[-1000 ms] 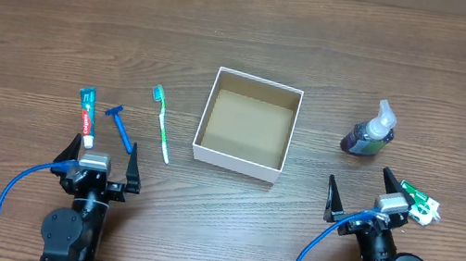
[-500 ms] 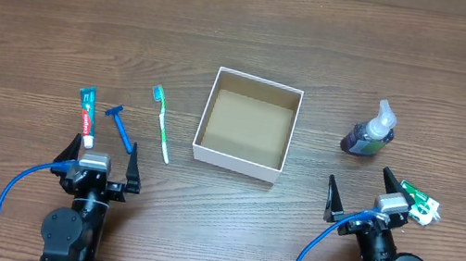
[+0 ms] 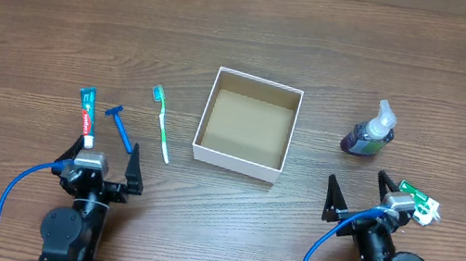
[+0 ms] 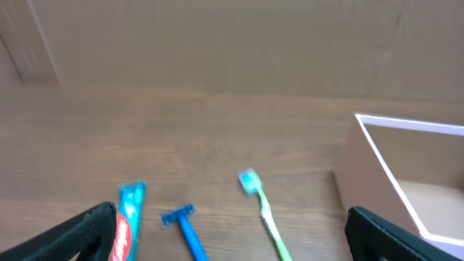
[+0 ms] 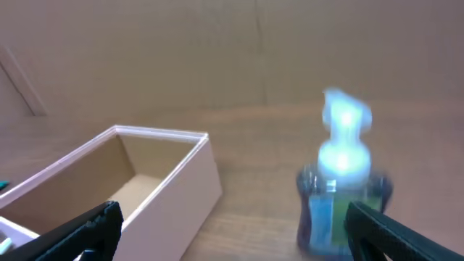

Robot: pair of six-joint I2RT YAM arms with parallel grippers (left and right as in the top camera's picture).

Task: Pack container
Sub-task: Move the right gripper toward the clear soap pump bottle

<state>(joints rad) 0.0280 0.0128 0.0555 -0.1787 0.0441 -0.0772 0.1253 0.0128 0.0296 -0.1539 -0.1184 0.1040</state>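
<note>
The container is a white-walled open box with a brown inside, mid-table, with nothing in it; it also shows in the left wrist view and the right wrist view. Left of it lie a green toothbrush, a blue razor and a toothpaste tube. Right of it stands a purple pump bottle, blurred in the right wrist view. A small green-and-white packet lies beside my right gripper. My left gripper is open just short of the razor. The right is open too.
The wooden table extends far behind the objects. Blue cables loop from each arm base at the front edge.
Both arms have shifted slightly at the front edge; the right gripper has turned a little to the left. Nothing on the table has moved.
</note>
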